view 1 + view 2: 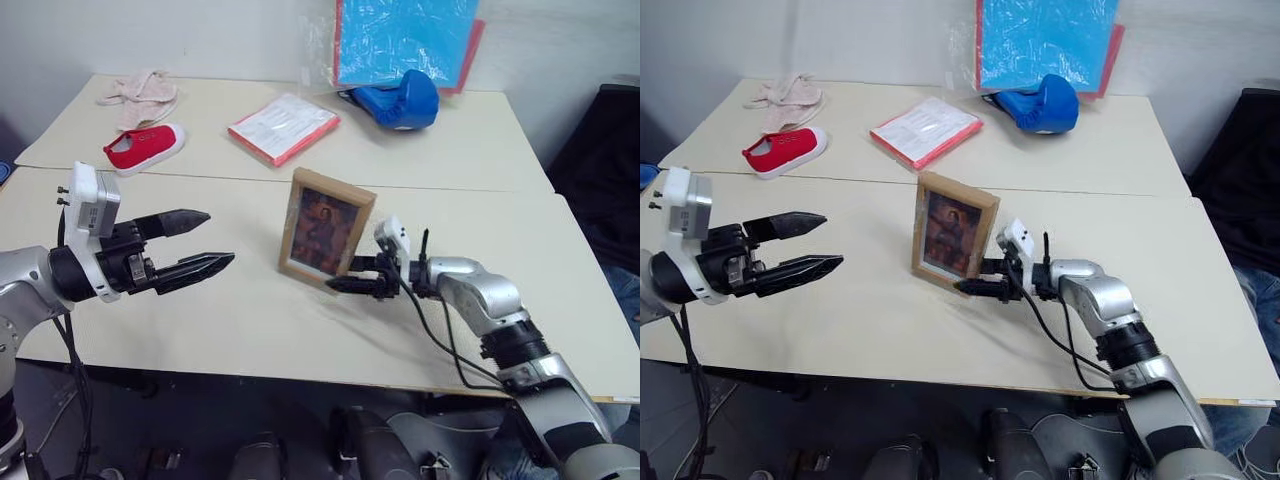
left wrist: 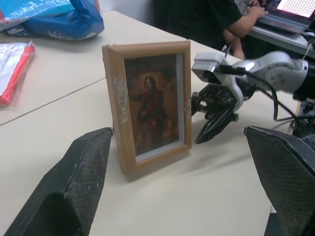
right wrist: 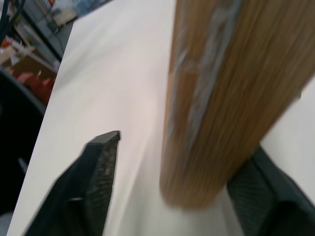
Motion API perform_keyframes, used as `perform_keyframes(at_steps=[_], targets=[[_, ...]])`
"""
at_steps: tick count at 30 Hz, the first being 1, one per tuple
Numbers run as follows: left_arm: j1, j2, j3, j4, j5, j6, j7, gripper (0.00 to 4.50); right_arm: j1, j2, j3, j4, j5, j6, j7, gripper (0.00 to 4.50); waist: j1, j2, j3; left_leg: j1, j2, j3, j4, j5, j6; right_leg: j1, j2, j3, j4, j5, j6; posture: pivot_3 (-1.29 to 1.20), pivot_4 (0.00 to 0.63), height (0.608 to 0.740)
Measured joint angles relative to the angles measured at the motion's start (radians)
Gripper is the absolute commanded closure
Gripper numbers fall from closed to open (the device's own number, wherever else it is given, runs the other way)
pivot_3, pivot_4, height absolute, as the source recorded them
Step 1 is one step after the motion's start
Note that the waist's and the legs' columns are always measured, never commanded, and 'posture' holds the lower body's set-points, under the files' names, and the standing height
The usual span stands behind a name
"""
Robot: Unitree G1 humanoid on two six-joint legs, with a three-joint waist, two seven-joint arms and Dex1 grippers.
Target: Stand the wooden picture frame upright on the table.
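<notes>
1. The small rectangular light-wood picture frame [image 1: 325,229] with the dark portrait on its front stood upright on the large cream-beige table [image 1: 250,330], roughly midway along its width and closer to the far edge, where the seam meets the adjoining table, than to the near edge.
2. It leaned back a little, picture side facing the near edge, its lower edge resting on the tabletop.
3. The right gripper [image 1: 352,282] lay low over the table at the frame's lower right corner, pointing at the frame's side edge.
4. In the right wrist view its two black fingers [image 3: 96,177] stood apart, one on each side of the frame's wooden edge; one showed a clear gap to the wood, the other sat right against or just beside it, and I could not tell which.
5. So the right jaws were parted and not clamped on the frame.
6. The left gripper [image 1: 195,245] hovered above the table's left part, well apart from the frame and pointing towards it, jaws spread wide and holding nothing.
7. On the adjoining cream table [image 1: 480,150] beyond the seam lay a red shoe [image 1: 145,147] near its left end, a flat red-edged packet [image 1: 283,126] in the middle and a blue glove [image 1: 400,100] by the far edge.
</notes>
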Motion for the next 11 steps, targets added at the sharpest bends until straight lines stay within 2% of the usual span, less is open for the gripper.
perform_keyframes(at_steps=[1, 5, 9, 11], targets=[[-0.002, 0.010, -0.011, 0.016, 0.007, -0.013, -0.014, 0.00, -0.009, -0.051, -0.007, -0.027, 0.000, 0.017, 0.037, 0.03, 0.002, 0.001, 0.001, 0.000, 0.000, 0.000, 0.000, 0.000, 0.000, 0.000, 0.000, 0.000, 0.000, 0.000, 0.000, 0.00, 0.150, 0.740], [-0.008, 0.059, -0.043, 0.078, 0.040, -0.061, -0.065, 0.00, -0.075, -0.264, -0.095, -0.062, 0.024, 0.085, 0.205, 0.03, 0.010, 0.002, 0.001, 0.000, 0.000, 0.000, -0.001, 0.000, 0.000, 0.000, 0.001, 0.000, -0.001, 0.000, 0.000, 0.00, 0.150, 0.740], [-0.059, 0.092, -0.068, 0.147, 0.067, -0.112, -0.112, 0.00, -0.126, -0.389, -0.186, -0.064, 0.076, 0.151, 0.335, 0.03, 0.014, 0.002, 0.002, 0.002, 0.000, 0.000, -0.002, 0.000, 0.000, 0.000, 0.002, 0.000, -0.001, 0.000, -0.001, 0.00, 0.150, 0.740], [-0.099, 0.096, -0.082, 0.184, 0.079, -0.132, -0.125, 0.00, -0.113, -0.406, -0.221, -0.073, 0.088, 0.165, 0.352, 0.03, 0.015, 0.002, 0.002, 0.002, 0.000, 0.000, -0.002, 0.000, 0.000, 0.001, 0.002, 0.000, -0.001, 0.000, 0.000, 0.00, 0.150, 0.740]])
